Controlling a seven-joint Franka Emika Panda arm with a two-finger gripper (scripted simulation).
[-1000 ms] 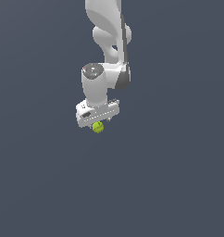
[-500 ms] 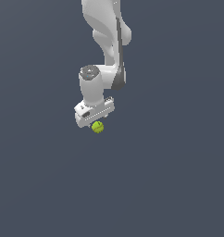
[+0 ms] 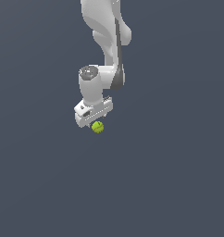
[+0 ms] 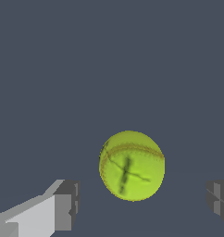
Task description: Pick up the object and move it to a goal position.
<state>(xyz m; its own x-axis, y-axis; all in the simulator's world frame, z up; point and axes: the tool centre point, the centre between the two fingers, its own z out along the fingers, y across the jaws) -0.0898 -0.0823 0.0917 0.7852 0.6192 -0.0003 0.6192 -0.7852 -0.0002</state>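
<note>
Object [image 4: 131, 165], one yellow-green seamed ball, is sitting between the two parted jaws of the single white gripper [image 3: 96, 121], touching neither, with nothing else lying around it.

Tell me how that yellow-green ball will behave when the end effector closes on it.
The ball is round, so it will probably roll if nudged off-centre. Its seamed surface looks matte, suggesting decent grip. It sits between the fingers with gaps on both sides, so one pad touching first may push it.

Ball [image 4: 131, 165] matt, stitched seams; pincer [image 4: 141, 203] smooth.
</note>
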